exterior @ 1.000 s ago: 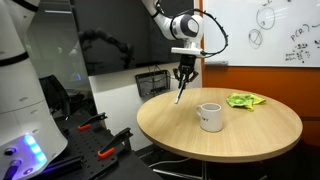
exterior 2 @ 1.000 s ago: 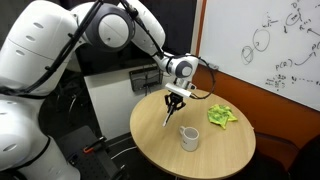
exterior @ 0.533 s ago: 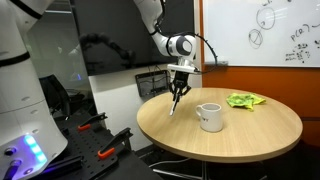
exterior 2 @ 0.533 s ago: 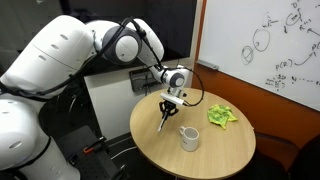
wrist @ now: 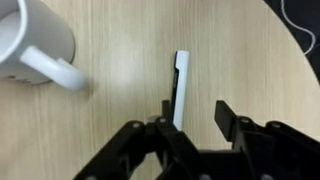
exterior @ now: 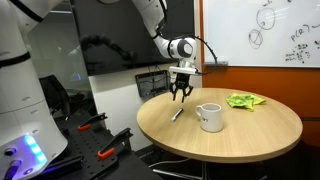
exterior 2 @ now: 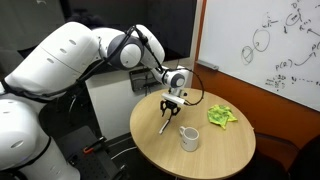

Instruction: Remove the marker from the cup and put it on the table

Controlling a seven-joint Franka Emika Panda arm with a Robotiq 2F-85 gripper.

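The marker (wrist: 180, 85) lies flat on the wooden table (wrist: 120, 130), beside the white cup (wrist: 35, 40) and apart from it. The wrist view's top-left corner cuts off most of the cup. The gripper (wrist: 195, 113) hangs above with jaws spread, holding nothing, and its dark body hides the marker's near end. In an exterior view the marker (exterior: 177, 114) is only a thin sliver.

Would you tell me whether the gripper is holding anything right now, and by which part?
Nothing is held. The gripper is open, and the marker lies flat on the table beneath it.
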